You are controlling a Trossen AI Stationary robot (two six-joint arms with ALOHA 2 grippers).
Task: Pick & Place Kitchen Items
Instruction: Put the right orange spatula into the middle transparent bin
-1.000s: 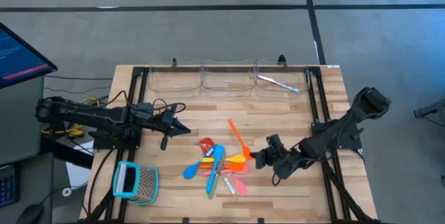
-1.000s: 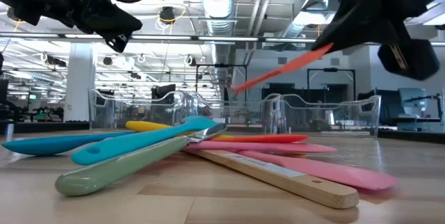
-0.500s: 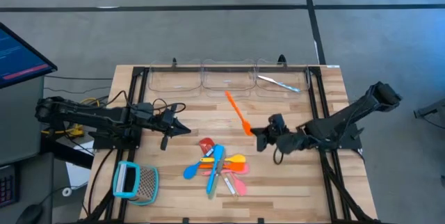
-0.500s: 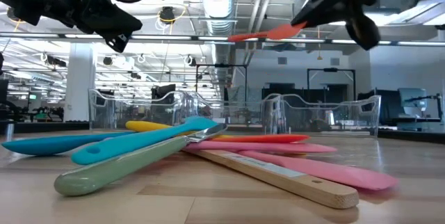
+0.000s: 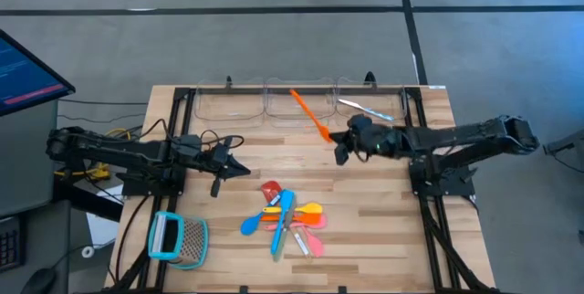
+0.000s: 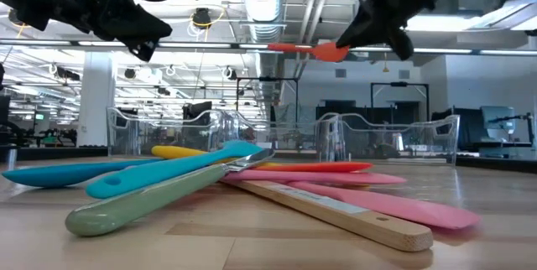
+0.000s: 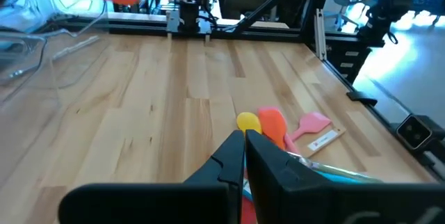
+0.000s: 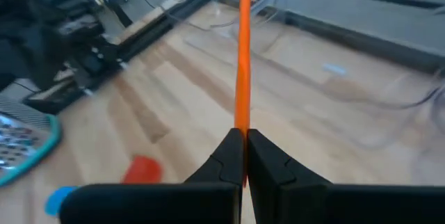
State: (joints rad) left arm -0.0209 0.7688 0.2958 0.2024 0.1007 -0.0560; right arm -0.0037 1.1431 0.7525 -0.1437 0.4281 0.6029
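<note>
Gripping an orange spatula by its head end, the right gripper is held above the surface, just in front of the clear bins at the far edge. Its fingers are closed tight on the spatula, whose slim handle is pointed away from the gripper, out over the middle bin. In the low view the spatula is seen lifted high and roughly level, well clear of the wood. A silvery utensil is seen lying in the rightmost bin.

The left gripper is held over the left half of the surface, its fingers pressed shut with nothing between them.

The other utensils are left in a crossed pile near the front middle of the surface, between the two arms: a blue spoon, a yellow spoon, an orange spatula head, a pink spatula, a red-headed spatula and a wooden-handled piece are overlapped there. A teal-framed mesh tool is set apart at the front left corner.
</note>
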